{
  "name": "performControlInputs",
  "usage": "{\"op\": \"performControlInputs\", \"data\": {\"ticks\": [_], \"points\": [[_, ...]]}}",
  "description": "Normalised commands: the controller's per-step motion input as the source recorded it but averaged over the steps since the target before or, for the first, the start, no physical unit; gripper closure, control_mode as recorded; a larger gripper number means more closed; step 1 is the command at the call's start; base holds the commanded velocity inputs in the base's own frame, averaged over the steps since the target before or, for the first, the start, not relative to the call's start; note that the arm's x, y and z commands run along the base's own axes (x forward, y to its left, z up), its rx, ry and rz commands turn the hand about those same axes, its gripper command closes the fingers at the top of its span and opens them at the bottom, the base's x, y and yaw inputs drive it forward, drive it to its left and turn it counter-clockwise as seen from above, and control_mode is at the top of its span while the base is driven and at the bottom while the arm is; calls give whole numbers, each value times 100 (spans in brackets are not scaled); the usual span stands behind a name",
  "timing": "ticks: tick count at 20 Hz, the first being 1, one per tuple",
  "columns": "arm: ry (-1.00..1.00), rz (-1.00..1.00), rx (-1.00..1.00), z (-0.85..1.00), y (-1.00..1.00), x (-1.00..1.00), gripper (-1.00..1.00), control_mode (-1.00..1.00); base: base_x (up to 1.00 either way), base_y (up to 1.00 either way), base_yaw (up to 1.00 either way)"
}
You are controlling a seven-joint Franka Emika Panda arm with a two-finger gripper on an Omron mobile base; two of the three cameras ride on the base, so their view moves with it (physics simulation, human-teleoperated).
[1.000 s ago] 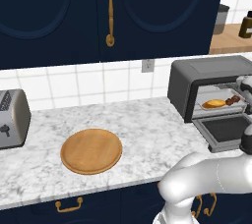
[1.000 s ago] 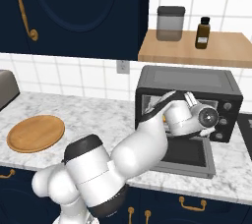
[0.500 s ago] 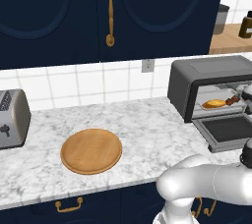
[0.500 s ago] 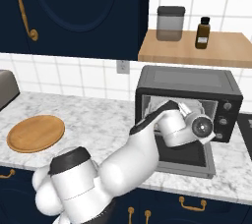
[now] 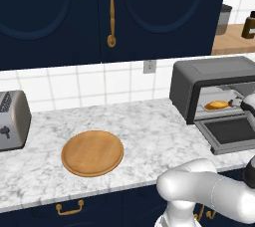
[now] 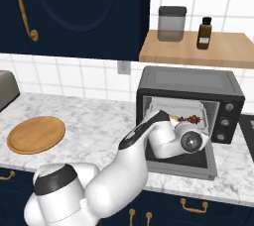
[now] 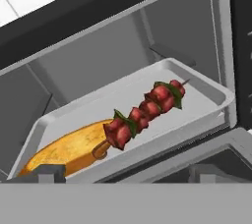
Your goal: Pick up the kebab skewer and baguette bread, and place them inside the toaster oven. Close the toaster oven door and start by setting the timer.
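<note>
While the white marble counter (image 5: 149, 136) runs under navy cabinets and a white tiled wall in the left base view, a round wooden plate (image 5: 92, 152) lies bare on it, a silver toaster (image 5: 12, 120) at the far left. At the right the toaster oven (image 5: 214, 84) stands with its door (image 5: 230, 132) dropped flat, the baguette bread (image 5: 217, 105) inside.

From the right base view, a wooden shelf (image 6: 198, 49) above the oven carries a canister (image 6: 171, 23) and a brown bottle (image 6: 204, 32); the kebab skewer (image 6: 189, 118) lies in the oven cavity behind the wrist.

Through the hand view, skewer and bread lie side by side on the oven's tray (image 7: 206, 90), touching at the stick's ring end. The fingers (image 7: 49, 173) stand spread wide, holding nothing
</note>
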Motion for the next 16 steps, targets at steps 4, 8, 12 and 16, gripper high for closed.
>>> {"op": "performControlInputs", "data": {"ticks": [4, 8, 12, 16], "points": [[-10, 19, -23, -12, 16, -6, -100, -100, 0, 0, 0], [-13, 18, -20, -1, 4, -4, -100, -100, 0, 0, 0], [-14, 13, -18, 0, 3, 0, -100, -100, 0, 0, 0], [-13, 2, -20, 0, 10, -1, -100, -100, 0, 0, 0]]}}
